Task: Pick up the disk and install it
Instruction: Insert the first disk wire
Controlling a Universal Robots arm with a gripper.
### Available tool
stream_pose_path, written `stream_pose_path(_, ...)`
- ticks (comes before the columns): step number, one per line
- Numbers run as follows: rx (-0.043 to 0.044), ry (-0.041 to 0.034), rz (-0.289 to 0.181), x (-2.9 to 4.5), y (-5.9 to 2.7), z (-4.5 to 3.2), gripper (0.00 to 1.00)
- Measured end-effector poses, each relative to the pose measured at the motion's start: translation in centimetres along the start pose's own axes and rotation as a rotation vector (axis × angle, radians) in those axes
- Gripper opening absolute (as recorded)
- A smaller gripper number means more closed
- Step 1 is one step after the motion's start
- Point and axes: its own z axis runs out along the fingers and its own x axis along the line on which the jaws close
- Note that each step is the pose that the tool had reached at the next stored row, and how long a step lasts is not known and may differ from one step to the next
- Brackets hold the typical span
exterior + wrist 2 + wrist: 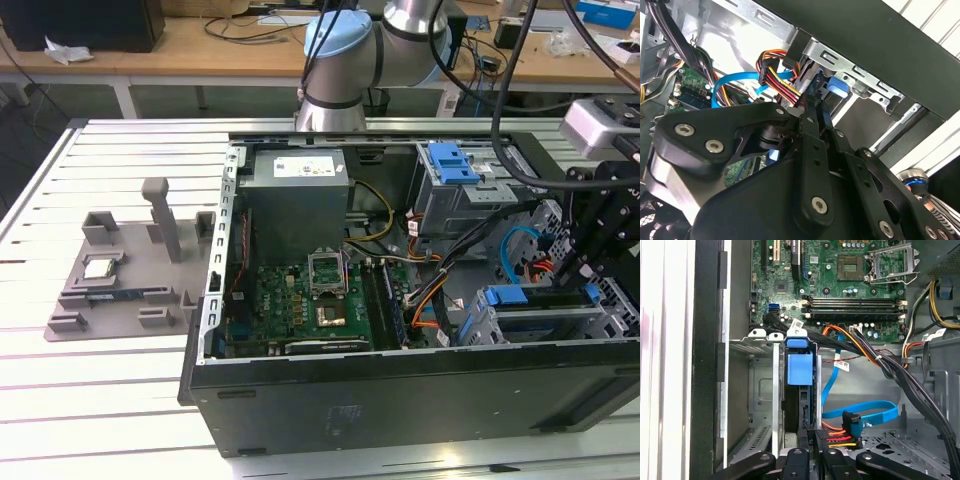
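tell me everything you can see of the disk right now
In the first wrist view the disk stands on edge in a metal drive bay inside the computer case, its blue plastic carrier end showing and a dark side below it. The bay's silver rails flank it. The gripper sits just behind it, next to the orange, red and yellow power cable.

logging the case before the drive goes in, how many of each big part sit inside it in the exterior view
power supply: 1
motherboard: 1
drive cages: 2
total: 4
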Motion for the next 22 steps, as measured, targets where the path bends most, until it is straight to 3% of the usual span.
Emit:
stream_pose_path(15,0.0021,0.0001,0.0,0.07,0.24,0.34,0.17)
stream_pose_path(18,0.0023,-0.0002,0.0,0.06,-0.08,0.34,0.17)
stream_pose_path(22,0.0031,-0.0021,0.0,0.07,0.14,0.09,0.17)
